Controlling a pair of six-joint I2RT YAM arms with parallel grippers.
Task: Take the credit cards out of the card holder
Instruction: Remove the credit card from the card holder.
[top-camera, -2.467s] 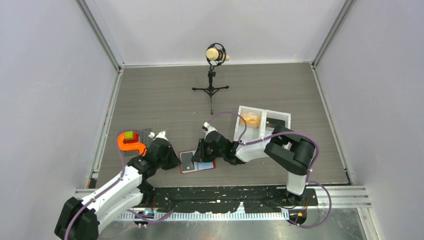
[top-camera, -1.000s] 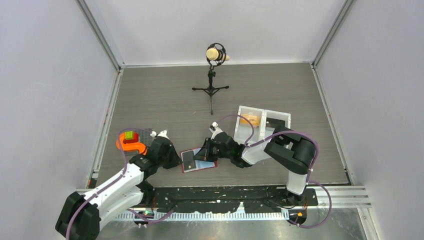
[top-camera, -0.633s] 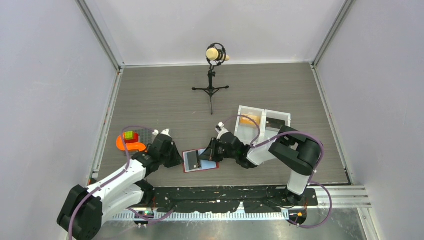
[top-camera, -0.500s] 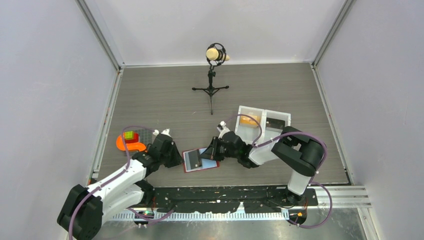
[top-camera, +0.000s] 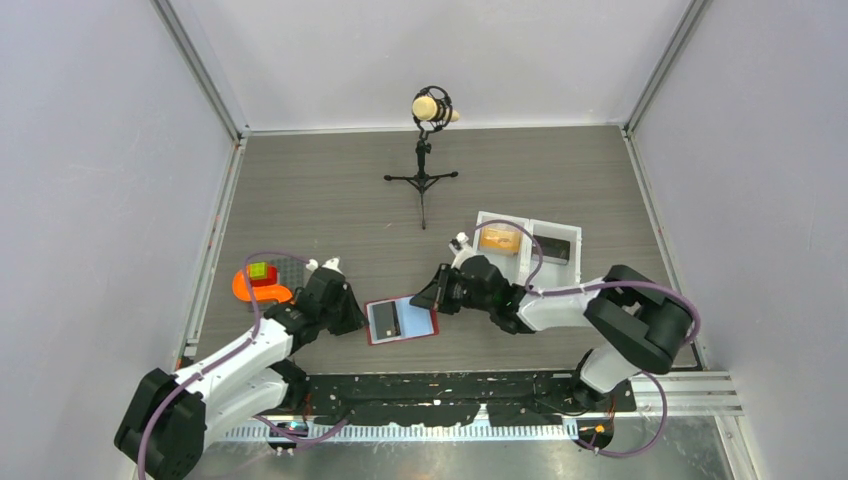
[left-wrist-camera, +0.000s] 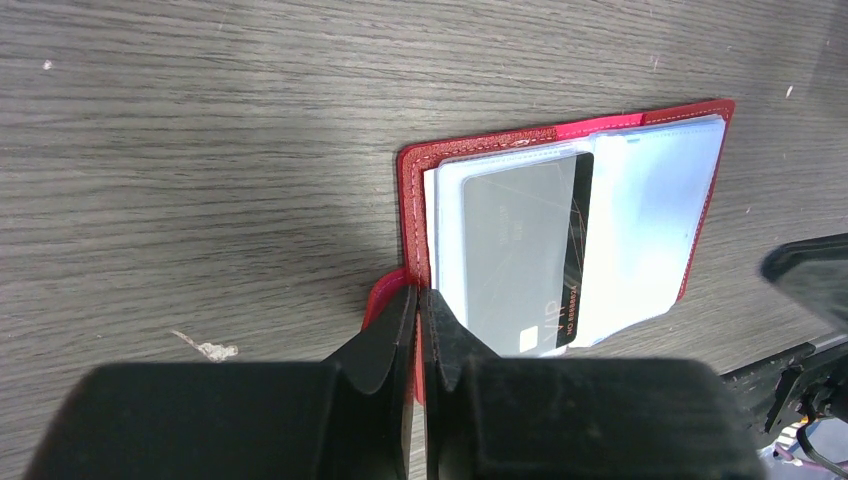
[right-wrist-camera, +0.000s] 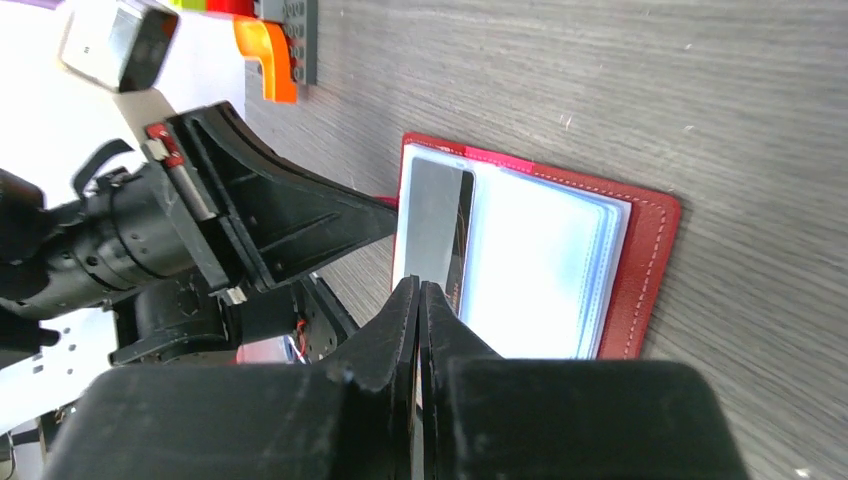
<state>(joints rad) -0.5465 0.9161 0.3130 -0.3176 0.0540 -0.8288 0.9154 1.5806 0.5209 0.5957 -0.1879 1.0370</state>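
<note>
Card holder (top-camera: 410, 322), edge pinched in left claw (left-wrist-camera: 418, 295), closed empty right claw (right-wrist-camera: 419, 290) near opposite edge.

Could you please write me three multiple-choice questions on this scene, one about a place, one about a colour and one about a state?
1. Where is the dark grey card?
A. In the white tray
B. In the open card holder
C. Bare on the table

2. What colour is the card holder's cover?
A. Blue
B. Black
C. Red

3. How do the left fingers stand?
A. Shut on the card holder's edge
B. Wide open
C. Out of view

Answers:
1 B: the card lies against the pale pockets inside the cover.
2 C: a red rim frames the pockets.
3 A: the left wrist view shows them pinching the red edge.
</note>
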